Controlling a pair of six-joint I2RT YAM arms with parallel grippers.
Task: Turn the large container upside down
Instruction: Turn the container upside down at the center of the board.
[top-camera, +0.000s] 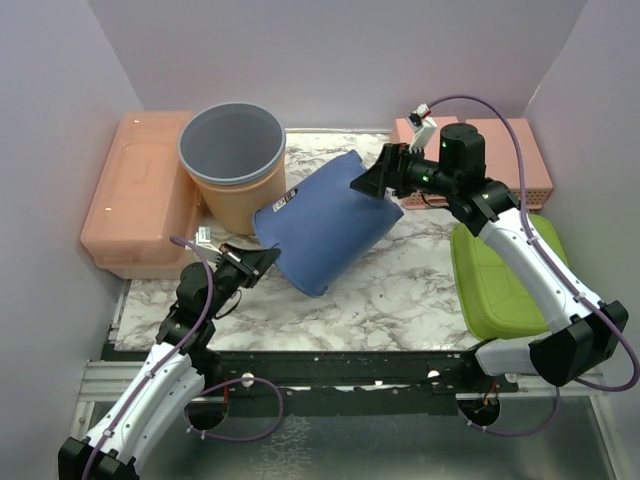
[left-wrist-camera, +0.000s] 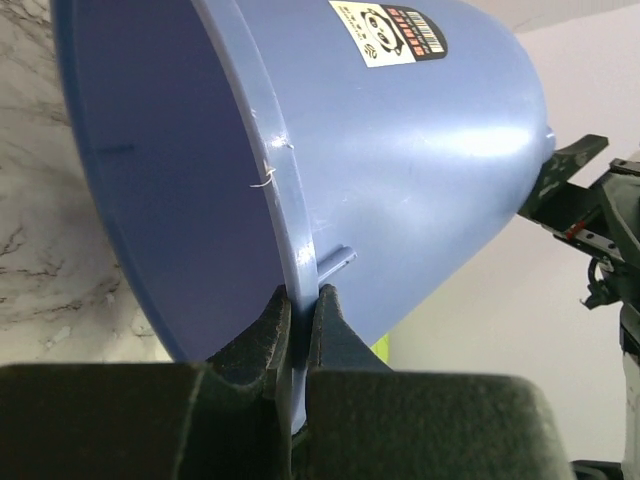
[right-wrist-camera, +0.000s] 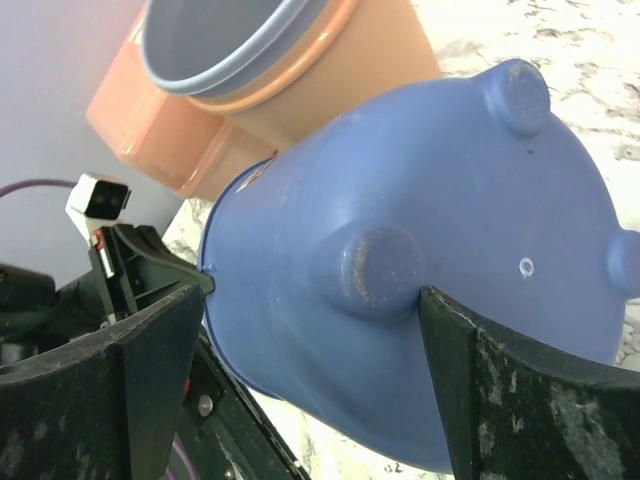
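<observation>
Two grippers on it: left gripper (top-camera: 262, 262) pinches the rim of the blue container (top-camera: 330, 225), tipped on its side mid-worktop (top-camera: 420, 290); right gripper (top-camera: 372, 186) is spread wide at its base. Prob. light, stiff, slick plastic, so rim's the best hold.

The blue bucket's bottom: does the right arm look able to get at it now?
Probably yes. The right gripper faces the blue bucket's bottom with its jaws open, and nothing lies between them. The left gripper pinches the rim at the far end, out of the way.
</observation>
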